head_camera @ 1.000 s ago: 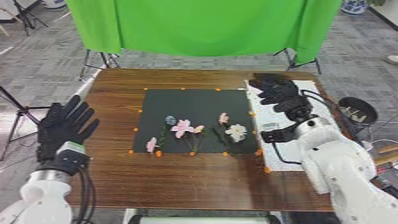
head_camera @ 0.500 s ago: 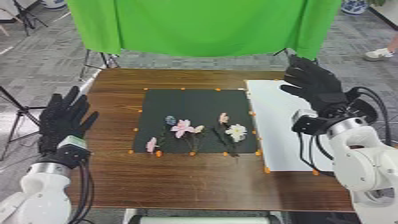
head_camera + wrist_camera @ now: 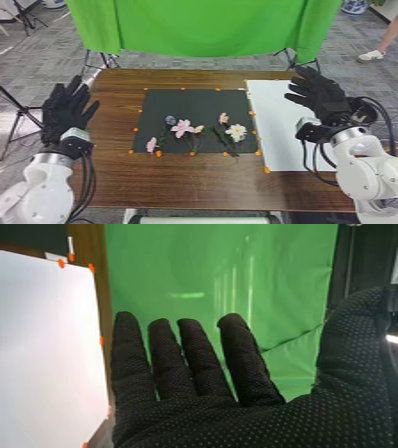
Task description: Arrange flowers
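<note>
I had right hand [image 3: 327,100] wide by white sheet [image 3: 277,125] | left hand [image 3: 64,116] wide beside table [image 3: 178,185] | flowers [image 3: 181,129] lay on black mat [image 3: 191,104]

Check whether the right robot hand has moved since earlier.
Yes. In the head view, the right robot hand shifted rightward, from over the white sheet to its right edge.

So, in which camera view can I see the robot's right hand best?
The right wrist view: the right hand is close there, so its palm, straight fingers and thumb are large and clear. The head view shows it smaller, covering part of the white sheet.
</note>
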### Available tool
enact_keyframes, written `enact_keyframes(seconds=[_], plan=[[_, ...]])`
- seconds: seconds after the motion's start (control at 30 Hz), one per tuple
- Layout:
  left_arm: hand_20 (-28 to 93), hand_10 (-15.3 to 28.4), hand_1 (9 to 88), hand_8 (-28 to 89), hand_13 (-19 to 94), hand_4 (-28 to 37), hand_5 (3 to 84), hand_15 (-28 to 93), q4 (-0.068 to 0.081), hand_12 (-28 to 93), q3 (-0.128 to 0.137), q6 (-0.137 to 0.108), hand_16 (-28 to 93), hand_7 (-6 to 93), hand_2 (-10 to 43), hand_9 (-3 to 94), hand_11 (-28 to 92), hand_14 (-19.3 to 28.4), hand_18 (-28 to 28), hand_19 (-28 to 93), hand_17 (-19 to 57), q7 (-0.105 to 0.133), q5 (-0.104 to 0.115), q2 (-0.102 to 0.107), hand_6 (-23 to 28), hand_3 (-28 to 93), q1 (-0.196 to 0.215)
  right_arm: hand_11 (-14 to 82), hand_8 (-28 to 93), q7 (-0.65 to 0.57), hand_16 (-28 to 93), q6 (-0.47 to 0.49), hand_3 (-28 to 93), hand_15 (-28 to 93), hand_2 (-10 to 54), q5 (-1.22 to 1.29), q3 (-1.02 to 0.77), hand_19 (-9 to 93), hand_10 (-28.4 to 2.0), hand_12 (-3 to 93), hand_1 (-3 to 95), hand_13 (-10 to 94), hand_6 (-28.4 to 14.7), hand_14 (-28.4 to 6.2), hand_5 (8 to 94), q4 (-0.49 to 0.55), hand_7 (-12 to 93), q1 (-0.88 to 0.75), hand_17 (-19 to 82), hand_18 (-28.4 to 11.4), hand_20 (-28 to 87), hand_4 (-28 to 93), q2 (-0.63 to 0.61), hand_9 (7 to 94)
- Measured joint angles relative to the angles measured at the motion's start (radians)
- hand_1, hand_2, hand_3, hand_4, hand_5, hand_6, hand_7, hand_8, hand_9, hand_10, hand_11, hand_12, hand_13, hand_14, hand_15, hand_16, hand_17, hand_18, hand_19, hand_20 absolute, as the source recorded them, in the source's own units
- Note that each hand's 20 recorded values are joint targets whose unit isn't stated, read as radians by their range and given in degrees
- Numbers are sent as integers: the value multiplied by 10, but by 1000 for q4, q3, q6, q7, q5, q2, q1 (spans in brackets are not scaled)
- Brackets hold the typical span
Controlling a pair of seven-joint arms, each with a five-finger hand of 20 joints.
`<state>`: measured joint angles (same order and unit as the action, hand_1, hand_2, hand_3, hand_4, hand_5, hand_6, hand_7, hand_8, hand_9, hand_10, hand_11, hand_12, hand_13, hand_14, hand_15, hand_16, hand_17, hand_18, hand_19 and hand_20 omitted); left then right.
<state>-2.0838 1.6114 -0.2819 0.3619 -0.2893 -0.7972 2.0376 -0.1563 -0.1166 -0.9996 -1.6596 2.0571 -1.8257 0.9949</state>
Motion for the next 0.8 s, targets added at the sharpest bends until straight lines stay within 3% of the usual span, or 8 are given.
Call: enact_keyframes(seconds=[0.23, 0.8], plan=[[46, 109, 225, -73, 62, -283, 296, 110, 3, 58, -5, 9, -120, 25, 137, 187, 52, 54, 80, 256, -76, -13, -10, 0, 58, 664, -22, 27, -95, -7, 136, -3, 773, 62, 97, 3, 2, 213, -131, 102, 66, 273, -66, -123, 358, 0, 64, 0, 170, -151, 182, -271, -2, 348], [45, 118, 226, -72, 76, -283, 308, 114, 9, 60, -19, 22, -114, 29, 136, 201, 57, 65, 87, 264, -78, -15, -12, 0, 63, 664, -44, 29, -97, -5, 130, -18, 773, 68, 98, 9, 4, 217, -132, 103, 70, 277, -63, -124, 374, 3, 72, -6, 171, -153, 181, -269, -17, 354]])
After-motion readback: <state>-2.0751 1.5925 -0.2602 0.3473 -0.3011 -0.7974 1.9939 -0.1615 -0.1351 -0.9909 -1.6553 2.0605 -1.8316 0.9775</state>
